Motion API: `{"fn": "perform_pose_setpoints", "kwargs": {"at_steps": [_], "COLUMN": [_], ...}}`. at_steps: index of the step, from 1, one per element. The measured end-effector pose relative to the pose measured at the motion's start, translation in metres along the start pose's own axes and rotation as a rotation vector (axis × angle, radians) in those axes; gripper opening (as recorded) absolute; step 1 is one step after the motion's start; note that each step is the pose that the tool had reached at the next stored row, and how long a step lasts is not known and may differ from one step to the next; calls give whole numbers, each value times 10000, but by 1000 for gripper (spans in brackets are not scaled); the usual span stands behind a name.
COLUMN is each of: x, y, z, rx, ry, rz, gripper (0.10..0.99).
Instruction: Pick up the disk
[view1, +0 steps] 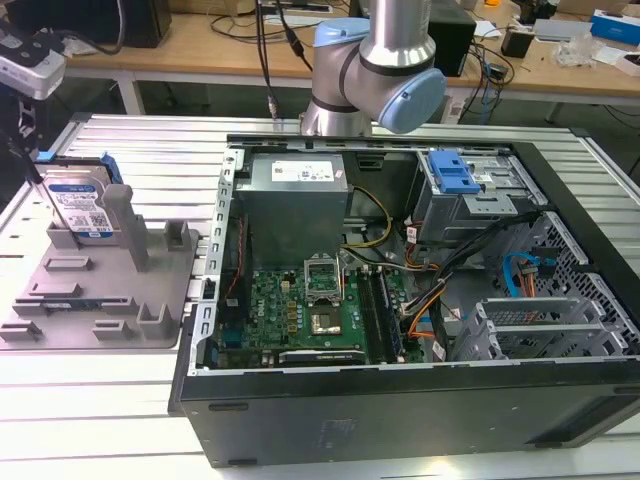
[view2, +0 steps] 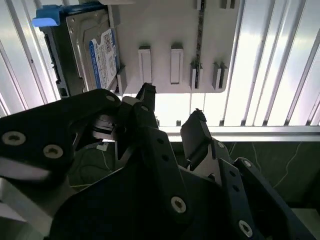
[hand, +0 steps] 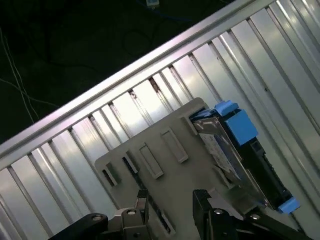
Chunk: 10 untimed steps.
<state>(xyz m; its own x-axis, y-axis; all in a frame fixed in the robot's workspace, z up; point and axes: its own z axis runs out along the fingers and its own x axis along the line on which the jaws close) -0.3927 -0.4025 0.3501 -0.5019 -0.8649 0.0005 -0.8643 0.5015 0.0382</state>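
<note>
The disk (view1: 80, 205) stands on edge in a slot at the far end of the grey fixture tray (view1: 100, 300), at the exterior view's left. It is silver with a white-and-blue label and blue side rails. In both wrist views the disk (view2: 92, 50) (hand: 235, 150) sits off to one side of my gripper (view2: 172, 107) (hand: 170, 197). The black fingers (view2: 197, 122) are open with nothing between them. They hover over the tray (hand: 130, 147), apart from the disk. In the exterior view my gripper (view1: 25, 150) hangs just beside the disk's outer edge.
An open computer case (view1: 400, 400) fills the exterior view's middle and right, with a motherboard (view1: 310, 310), a power supply (view1: 295, 195) and a drive cage with a blue latch (view1: 455, 175). The ribbed aluminium table (view1: 90, 400) ends close to the tray, with dark floor beyond.
</note>
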Motion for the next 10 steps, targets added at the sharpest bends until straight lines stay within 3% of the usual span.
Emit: {"fn": "perform_pose_setpoints", "kwargs": {"at_steps": [7, 10], "x": [0, 0], "y": [-1, -1], "z": [12, 26], "rx": [0, 30], "ry": [56, 102], "rz": [-1438, -2608], "gripper": [482, 482]}}
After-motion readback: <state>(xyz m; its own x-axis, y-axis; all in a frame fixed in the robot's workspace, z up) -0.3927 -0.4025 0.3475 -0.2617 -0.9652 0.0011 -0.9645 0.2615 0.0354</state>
